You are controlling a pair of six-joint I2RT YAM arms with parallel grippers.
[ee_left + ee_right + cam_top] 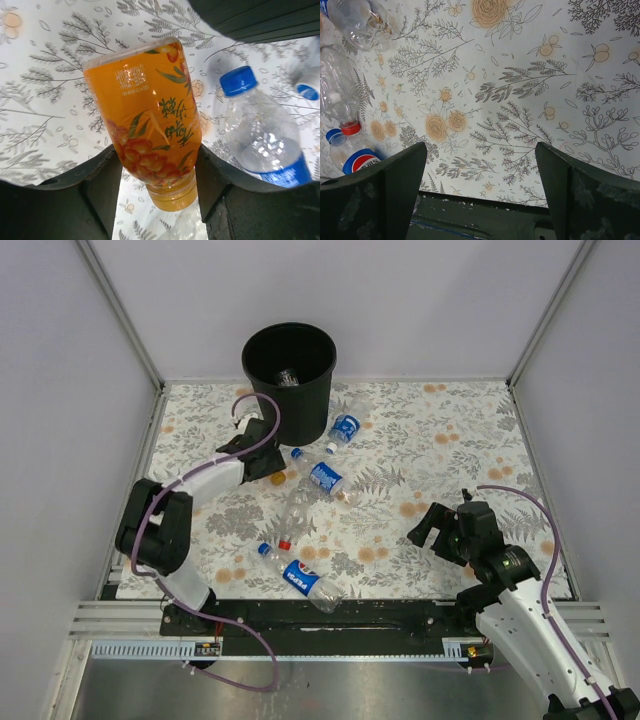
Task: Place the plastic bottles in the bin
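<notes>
Right gripper is hovering wide open, empty, near right. Left gripper is clamping orange bottle beside black bin, far left. Pepsi bottle, red-capped bottle, two blue-label bottles are lying in the middle.

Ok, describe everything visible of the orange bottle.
The orange bottle is small, plastic by its look, orange throughout, with a printed wrap of red-orange fruit, green leaves and Chinese characters, and an orange cap screwed on. It is held above the floral tablecloth, cap toward the wrist camera. The left claw grips it near the shoulder, a finger against each side. A blue-capped bottle lies close beside it, not touching.
</notes>
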